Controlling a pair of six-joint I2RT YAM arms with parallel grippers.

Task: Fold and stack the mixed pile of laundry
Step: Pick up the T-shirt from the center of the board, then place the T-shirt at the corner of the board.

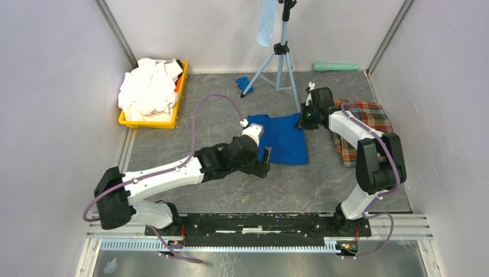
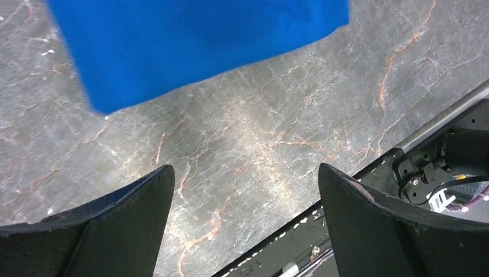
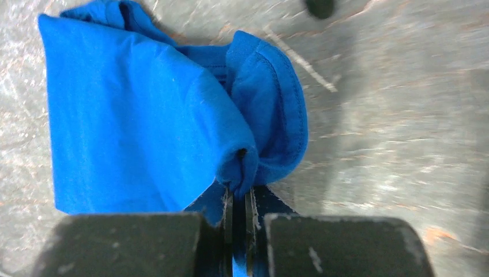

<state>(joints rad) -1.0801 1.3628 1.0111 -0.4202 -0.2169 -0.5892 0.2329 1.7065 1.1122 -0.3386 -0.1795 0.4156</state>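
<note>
Centrally, the royal-blue T-shirt (image 1: 284,139) lies on the tabletop (image 1: 230,190); the right wrist view shows the right gripper (image 3: 238,196), jaws pinching its bunched fold; the left gripper (image 2: 245,170), jaws spread, hovers beside its near corner.

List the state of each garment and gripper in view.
blue T-shirt: partly folded on table, edge pinched
right gripper: shut on the blue T-shirt
left gripper: open, empty, over bare table
white shirts: heaped, unfolded, in yellow bin
plaid cloth: flat on table, partly under right arm
</note>
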